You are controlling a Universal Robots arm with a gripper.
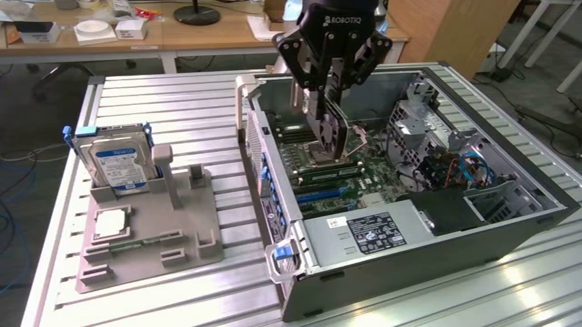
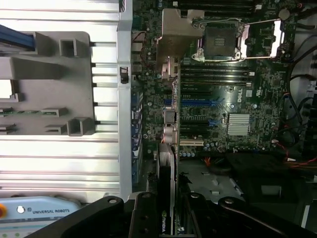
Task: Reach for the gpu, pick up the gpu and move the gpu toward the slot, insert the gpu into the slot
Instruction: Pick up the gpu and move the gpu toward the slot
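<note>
My gripper (image 1: 326, 109) hangs above the open computer case (image 1: 509, 163), shut on the gpu (image 1: 333, 142). The gpu is a thin dark card held on edge, its lower end well above the green motherboard (image 1: 364, 170). In the wrist view the gpu (image 2: 168, 163) runs edge-on away from my gripper (image 2: 169, 210), and its metal bracket (image 2: 174, 34) is at the far end. The long blue slot (image 2: 194, 102) lies on the board just beside the card's edge. The same blue slot (image 1: 320, 194) shows lower in the exterior view than the card's lower end.
On the exterior view's left, a grey fixture (image 1: 150, 231) on the slatted table carries a blue-labelled hard drive (image 1: 114, 162) and a small silver chip (image 1: 110, 223). In the case are a power supply (image 1: 369, 234), a CPU socket (image 2: 223, 39) and cables (image 1: 464, 170).
</note>
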